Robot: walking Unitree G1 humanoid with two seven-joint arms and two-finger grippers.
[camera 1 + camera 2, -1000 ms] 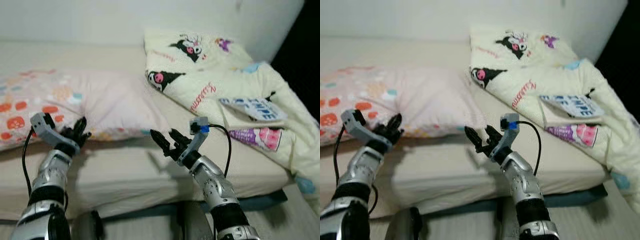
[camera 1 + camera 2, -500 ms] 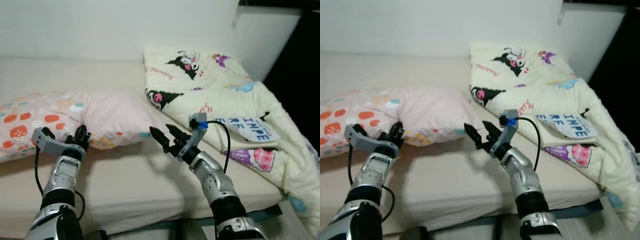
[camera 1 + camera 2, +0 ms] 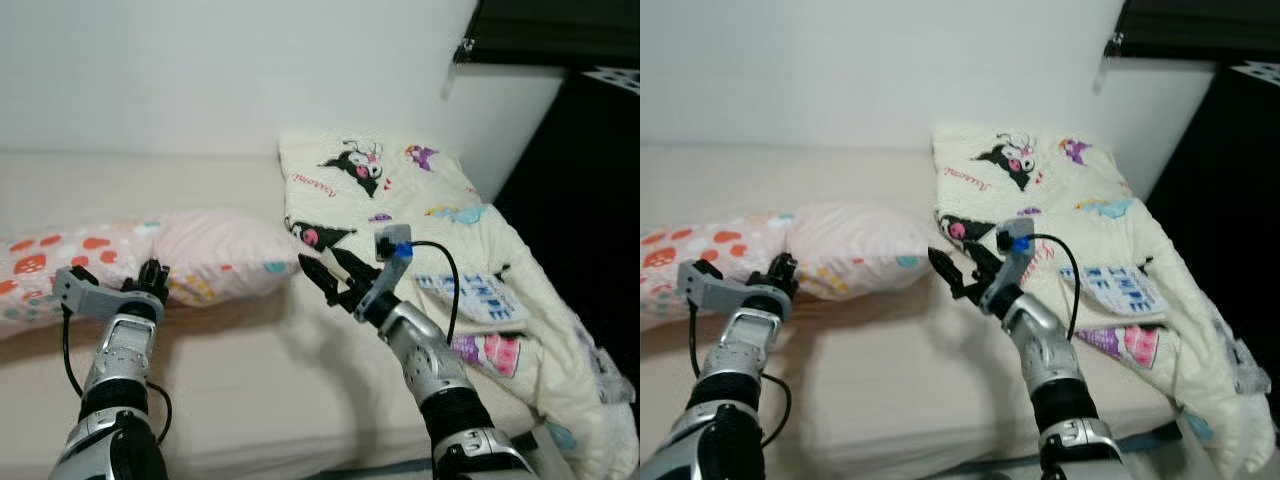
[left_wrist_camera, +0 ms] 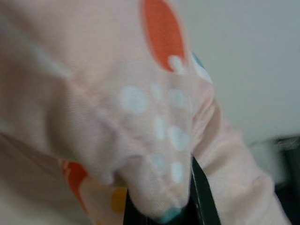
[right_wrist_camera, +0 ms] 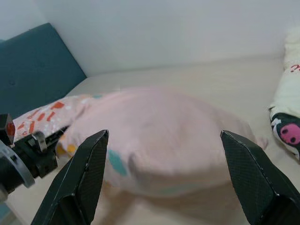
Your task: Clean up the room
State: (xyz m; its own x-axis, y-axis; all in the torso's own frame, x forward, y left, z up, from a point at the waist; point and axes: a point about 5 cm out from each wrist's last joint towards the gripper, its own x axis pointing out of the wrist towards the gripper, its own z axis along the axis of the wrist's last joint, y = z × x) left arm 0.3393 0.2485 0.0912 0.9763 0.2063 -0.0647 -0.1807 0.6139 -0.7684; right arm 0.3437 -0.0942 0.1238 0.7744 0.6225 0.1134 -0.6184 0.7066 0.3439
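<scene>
Both arms are built of silver, ribbed metal segments joined by black collars, each ending in a left hand (image 3: 152, 276) or right hand (image 3: 328, 277) of two long, black, tapered fingers (image 5: 79, 180) with a finely textured surface. A grey box-shaped module sits on each wrist, the right one carrying a small blue part on top, and a thin black cable loops from each module back along the forearm. The left hand's finger detail is hard to make out, being small and dark in the head views and mostly covered in the blurred wrist view.
</scene>
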